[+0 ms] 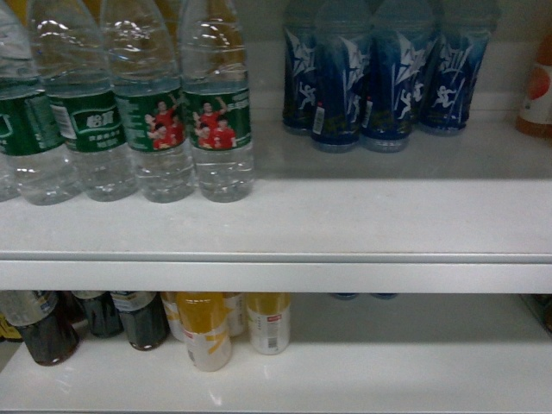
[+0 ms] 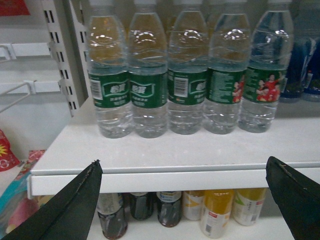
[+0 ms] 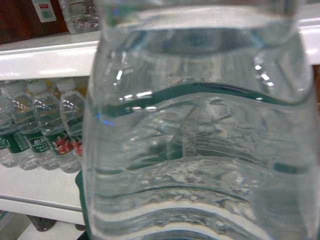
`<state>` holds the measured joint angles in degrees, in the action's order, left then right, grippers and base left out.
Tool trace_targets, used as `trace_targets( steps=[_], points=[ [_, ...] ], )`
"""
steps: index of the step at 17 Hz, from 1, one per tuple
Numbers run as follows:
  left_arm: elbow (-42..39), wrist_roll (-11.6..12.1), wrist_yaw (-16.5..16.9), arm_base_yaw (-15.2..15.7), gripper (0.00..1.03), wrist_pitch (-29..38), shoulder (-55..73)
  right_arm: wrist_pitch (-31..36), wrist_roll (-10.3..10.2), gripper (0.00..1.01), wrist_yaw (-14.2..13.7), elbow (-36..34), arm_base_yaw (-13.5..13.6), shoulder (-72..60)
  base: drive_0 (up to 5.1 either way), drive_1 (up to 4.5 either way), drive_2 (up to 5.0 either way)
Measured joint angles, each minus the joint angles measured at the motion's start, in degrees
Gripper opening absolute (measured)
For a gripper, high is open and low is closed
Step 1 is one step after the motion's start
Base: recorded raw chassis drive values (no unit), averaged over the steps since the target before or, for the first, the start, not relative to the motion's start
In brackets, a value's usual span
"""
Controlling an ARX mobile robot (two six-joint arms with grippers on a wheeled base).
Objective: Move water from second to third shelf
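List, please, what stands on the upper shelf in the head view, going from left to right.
Water bottles with green labels → an empty stretch of the shelf → blue bottles with white figures → an orange bottle, cut off by the right edge.

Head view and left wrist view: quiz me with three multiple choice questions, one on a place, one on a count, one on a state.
1. In the head view, where are the blue bottles relative to the water bottles?
A. To their right, same shelf. B. One shelf below. C. To their left.
2. How many water bottles form the front row in the left wrist view?
A. Three. B. Five. C. Eight.
3. How is the left gripper?
A. Shut on a bottle. B. Shut, empty. C. Open, empty.
A, both groups share the upper shelf; B, five green labels stand side by side; C, its fingers sit wide apart, touching nothing.
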<state>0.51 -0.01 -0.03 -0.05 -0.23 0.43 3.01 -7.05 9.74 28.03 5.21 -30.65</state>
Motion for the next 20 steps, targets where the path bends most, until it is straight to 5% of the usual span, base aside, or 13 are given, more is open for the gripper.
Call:
trace_targets(
  steps=[20],
  points=[
    [0.0, 0.0, 0.0, 0.0, 0.98, 0.1, 0.0, 0.0, 0.0, 0.42, 0.2, 0.0, 0.0, 0.0, -4.6, 2.27, 2.3]
  ],
)
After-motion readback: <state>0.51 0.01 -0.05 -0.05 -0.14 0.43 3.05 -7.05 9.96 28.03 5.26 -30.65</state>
